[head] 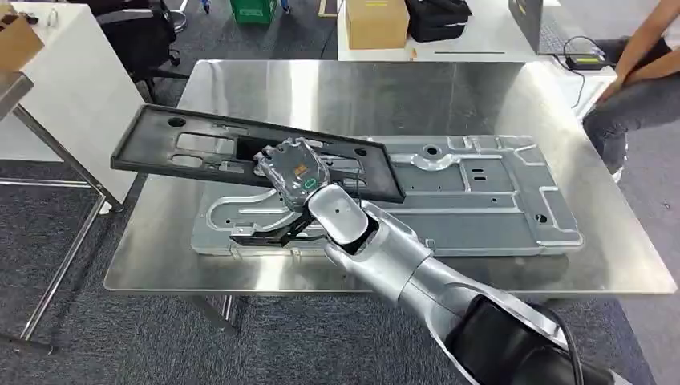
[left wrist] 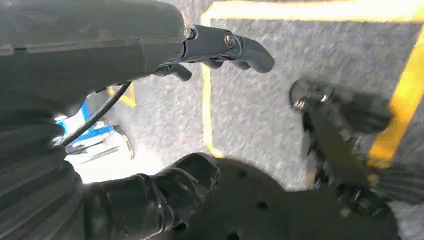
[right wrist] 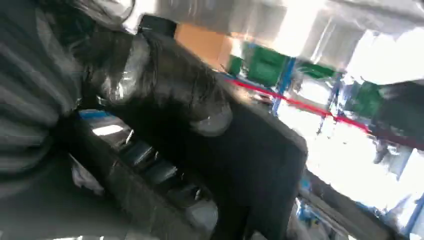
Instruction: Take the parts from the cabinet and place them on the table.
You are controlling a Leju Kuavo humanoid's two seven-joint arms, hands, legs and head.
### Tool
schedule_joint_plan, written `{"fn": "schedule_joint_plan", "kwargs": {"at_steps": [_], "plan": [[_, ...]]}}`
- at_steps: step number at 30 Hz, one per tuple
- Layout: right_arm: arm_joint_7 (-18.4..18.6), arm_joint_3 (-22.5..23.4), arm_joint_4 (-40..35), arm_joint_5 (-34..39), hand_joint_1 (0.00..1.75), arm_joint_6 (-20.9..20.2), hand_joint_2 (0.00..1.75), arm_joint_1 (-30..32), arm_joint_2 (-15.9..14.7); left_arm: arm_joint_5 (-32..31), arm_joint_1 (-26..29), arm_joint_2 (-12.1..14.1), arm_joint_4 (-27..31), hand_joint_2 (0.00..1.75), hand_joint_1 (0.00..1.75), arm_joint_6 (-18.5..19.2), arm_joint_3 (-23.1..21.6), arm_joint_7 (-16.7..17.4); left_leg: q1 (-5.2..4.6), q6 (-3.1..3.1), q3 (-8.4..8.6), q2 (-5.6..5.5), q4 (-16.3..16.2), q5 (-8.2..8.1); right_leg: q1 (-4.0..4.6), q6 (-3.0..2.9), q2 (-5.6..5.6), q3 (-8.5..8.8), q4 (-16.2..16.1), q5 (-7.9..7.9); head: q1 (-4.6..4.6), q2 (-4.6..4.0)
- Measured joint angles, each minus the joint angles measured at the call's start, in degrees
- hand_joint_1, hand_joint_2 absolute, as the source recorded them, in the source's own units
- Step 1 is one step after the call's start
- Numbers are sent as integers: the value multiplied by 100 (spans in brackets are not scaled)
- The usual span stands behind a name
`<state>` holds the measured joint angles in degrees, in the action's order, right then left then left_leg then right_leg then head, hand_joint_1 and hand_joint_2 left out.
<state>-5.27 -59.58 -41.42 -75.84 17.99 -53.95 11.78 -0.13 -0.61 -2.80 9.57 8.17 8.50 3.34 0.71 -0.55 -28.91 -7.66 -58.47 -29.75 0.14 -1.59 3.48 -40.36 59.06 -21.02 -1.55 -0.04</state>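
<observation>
The right hand (head: pixel 290 172) grips the black panel (head: pixel 192 144) near its middle, holding it tilted above the metal plate (head: pixel 489 192) lying on the table (head: pixel 337 88). The left hand (left wrist: pixel 220 47) hangs over the floor, fingers loosely curled, holding nothing.

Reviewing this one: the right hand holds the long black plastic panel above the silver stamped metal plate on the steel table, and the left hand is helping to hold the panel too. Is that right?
Not quite. In the left wrist view the left hand hangs over grey carpet, holding nothing. The rest stands: in the head view the right hand holds the long black plastic panel above the silver stamped metal plate on the steel table.
</observation>
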Motion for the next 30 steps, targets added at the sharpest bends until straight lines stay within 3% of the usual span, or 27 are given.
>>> {"fn": "schedule_joint_plan", "kwargs": {"at_steps": [1, 2, 3, 4, 6, 7, 8, 9, 11, 12, 13, 14, 15, 16, 17, 20, 26, 28, 30], "plan": [[9, 0, -11, 2, 175, 0, 175, -16, 35, 0, 11, 4, 0, 175, 0, 0, 4, -9, -2, 32, 76, -6, 69, -36, -3, -43, -71, 107, -20, -24, -4, 0], [9, 0, -22, 2, 175, 0, 175, -38, 48, 0, 19, 20, 0, 175, 0, 0, 9, -7, -4, 64, 72, 210, 6, -77, -36, -72, -110, 214, -75, -50, 4, 0], [9, 0, -26, 4, 175, 2, 175, -68, 61, 0, 4, 11, 2, 175, 0, 0, 9, -9, -28, 117, -13, 494, -215, -148, -43, -112, -136, 282, -104, -79, -20, 0], [-4, 0, -26, 30, 175, -13, 175, -101, 61, 0, -31, 9, 2, 175, 0, 0, 9, -11, -9, 160, -229, 628, -572, -276, -43, -132, -171, 329, -108, -112, -13, 0], [-4, 0, -22, 118, 175, -118, 175, -97, 61, 13, -55, 11, 2, 175, 0, -13, 22, -20, 21, 228, -762, 705, -1340, -614, -42, -126, -286, 415, -104, -210, -15, 0], [15, 0, -11, 142, 175, -199, 175, -81, 61, 13, -69, 11, 2, 175, 0, -15, 39, -26, 33, 250, -962, 722, -1534, -646, -45, -125, -329, 463, -98, -256, -17, 0], [41, 0, 4, 175, 175, -273, 175, -78, 61, 13, -70, 13, 2, 175, 0, -13, 55, -30, 46, 261, -1015, 729, -1442, -470, -48, -116, -351, 509, -88, -298, -17, 0], [59, 0, 26, 188, 175, -352, 175, -87, 63, 15, -69, 15, 2, 175, 0, -15, 59, -42, 52, 260, -939, 734, -1105, -169, -52, -103, -364, 558, -71, -342, -18, 0], [112, 0, 74, 221, 175, -542, 175, -119, 74, 26, -46, 28, 2, 175, 0, -15, 74, -57, 55, 241, -598, 755, -133, 511, -63, -70, -372, 643, -43, -423, -18, 0], [131, 0, 131, 236, 175, -640, 175, -131, 74, 44, -29, 28, 2, 175, 0, -13, 92, -57, 36, 205, -556, 786, 48, 506, -56, -42, -370, 670, -40, -439, -11, 0], [153, 0, 207, 245, 175, -710, 175, -156, 74, 55, -43, 28, 2, 175, 0, -13, 103, -57, -7, 155, -583, 800, 96, 332, -45, -15, -368, 650, -41, -439, -18, 0], [168, 0, 303, 260, 175, -765, 175, -167, 72, 70, -58, 28, 2, 175, 0, -2, 111, -61, -11, 87, -561, 790, 81, 479, -37, 34, -375, 632, -45, -454, -17, 0], [166, 0, 409, 280, 175, -804, 175, -167, 72, 77, -48, 28, 2, 175, 0, 4, 127, -61, -5, 67, -544, 773, 100, 551, -27, 45, -382, 648, -40, -483, -15, 0], [157, 0, 529, 289, 175, -850, 175, -176, 63, 90, -40, 22, 2, 175, 0, 18, 149, -66, 20, 105, -546, 767, 108, 583, 2, -87, -407, 656, -42, -499, -2, 0], [146, 0, 654, 297, 175, -901, 175, -188, 63, 109, -40, 22, 2, 175, 0, 37, 175, -74, 2, 100, -546, 757, 108, 586, -2, -143, -405, 654, -36, -468, -11, 0], [125, 0, 1063, 328, 175, -1121, 175, -197, 31, 127, -38, 24, 2, 175, 0, 72, 219, -94, -11, 78, -549, 734, 107, 581, -11, -126, -420, 681, -80, -462, -9, 0], [111, 0, 1701, 374, 175, -1521, 175, -188, -81, 188, -39, 33, 2, 175, 0, 98, 339, -133, -41, 13, -550, 735, 104, 570, -40, -28, -419, 700, -121, -444, -7, 0], [113, 0, 1831, 374, 175, -1630, 175, -165, -127, 251, -37, 33, 2, 175, 0, 142, 363, -131, -52, -13, -550, 735, 100, 566, -56, 70, -419, 704, -127, -445, -7, 0], [116, 0, 1923, 367, 175, -1724, 175, -163, -146, 293, -39, 33, 2, 175, 0, 260, 422, -138, -59, -14, -548, 736, 98, 565, -68, 121, -418, 706, -129, -450, -9, 0]]}}
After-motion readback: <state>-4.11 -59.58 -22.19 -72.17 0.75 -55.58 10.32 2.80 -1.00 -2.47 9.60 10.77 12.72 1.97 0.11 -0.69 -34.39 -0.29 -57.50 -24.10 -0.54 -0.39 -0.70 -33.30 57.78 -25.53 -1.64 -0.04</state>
